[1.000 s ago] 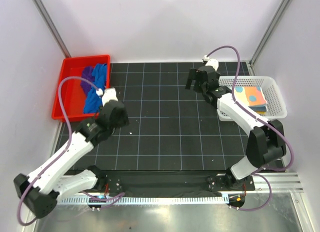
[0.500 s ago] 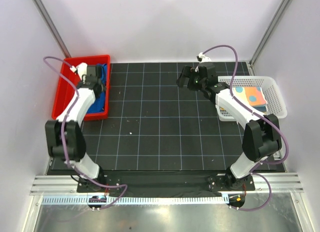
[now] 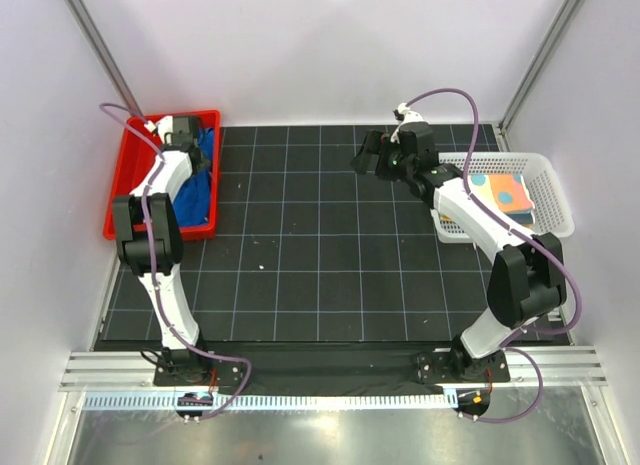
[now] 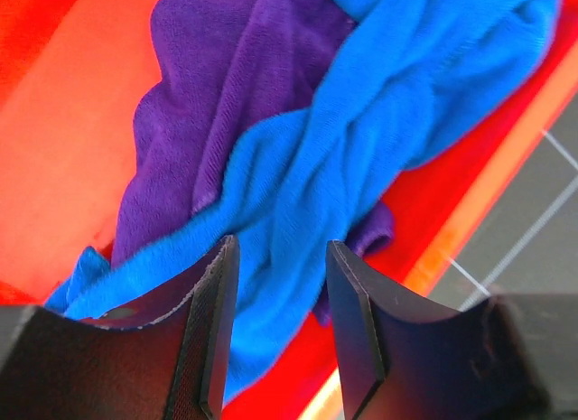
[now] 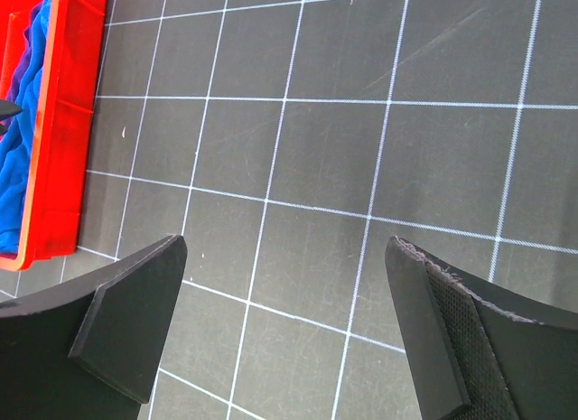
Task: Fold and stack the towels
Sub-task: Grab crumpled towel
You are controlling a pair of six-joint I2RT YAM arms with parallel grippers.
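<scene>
A royal blue towel (image 4: pixel 361 122) lies twisted across a deep purple towel (image 4: pixel 217 86) inside the red tray (image 4: pixel 54 122). My left gripper (image 4: pixel 281 256) hangs low over them with its jaws apart, and blue cloth shows in the gap between them. From above, the left gripper (image 3: pixel 190 157) is inside the tray (image 3: pixel 130 185), over the blue towel (image 3: pixel 196 190). A patterned yellow-orange towel (image 3: pixel 502 195) lies folded in the white basket (image 3: pixel 545 170). My right gripper (image 3: pixel 365 157) hovers wide open over the black mat; the right wrist view shows the right gripper (image 5: pixel 284 248) empty.
The black gridded mat (image 3: pixel 320 245) covers the table between tray and basket. In the right wrist view the tray's edge (image 5: pixel 54 158) and some blue cloth (image 5: pixel 23 122) show at far left. White walls close in on three sides.
My left arm swung from the mat's left side out to the red tray and settled over the towels, its jaws narrowing. The right gripper moved slightly left.
</scene>
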